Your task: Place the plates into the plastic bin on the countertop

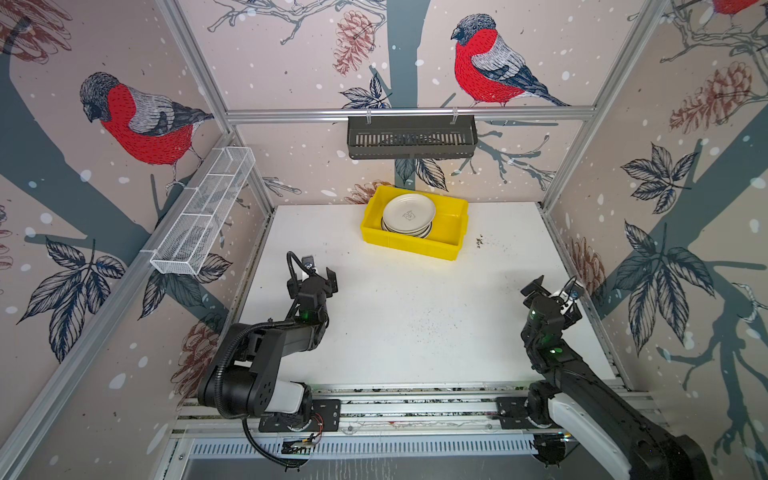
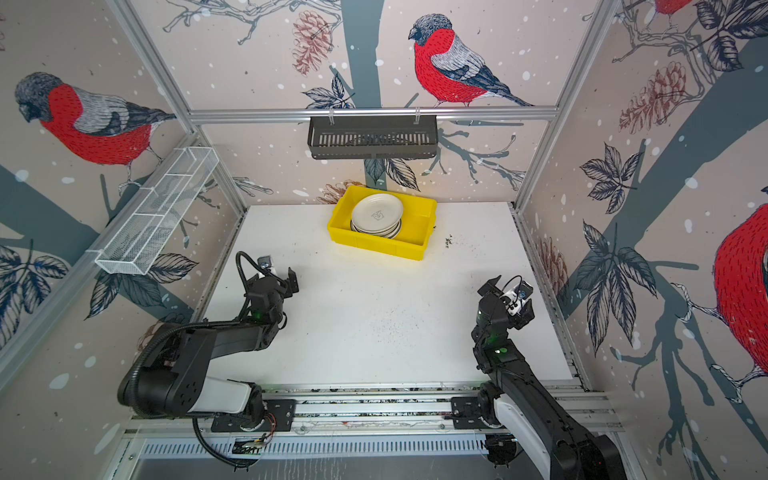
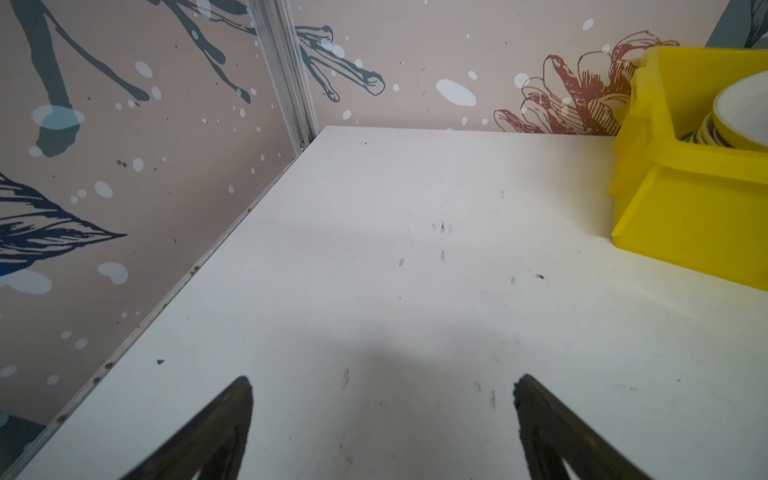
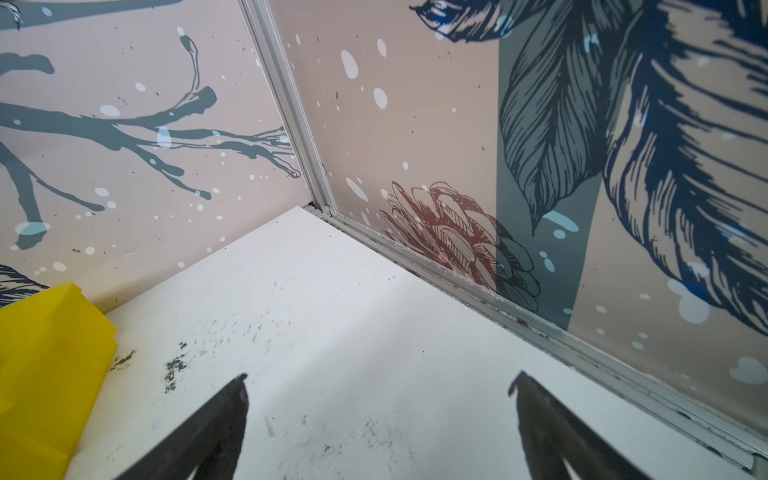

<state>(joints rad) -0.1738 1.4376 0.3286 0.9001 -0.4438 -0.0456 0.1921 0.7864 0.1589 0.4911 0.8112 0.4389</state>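
Note:
In both top views the yellow plastic bin stands at the back middle of the white countertop. A stack of plates lies inside it, the top one cream with a small dark motif. My left gripper hovers open and empty at the front left, well short of the bin. My right gripper is open and empty near the right wall. The left wrist view shows the left gripper, the bin and the plates. In the right wrist view the right gripper points at the far right corner, with the bin's corner beside it.
A dark slotted basket hangs on the back wall above the bin. A white wire mesh tray hangs on the left wall. Aluminium rails run along the front edge. Black specks mark the countertop right of the bin.

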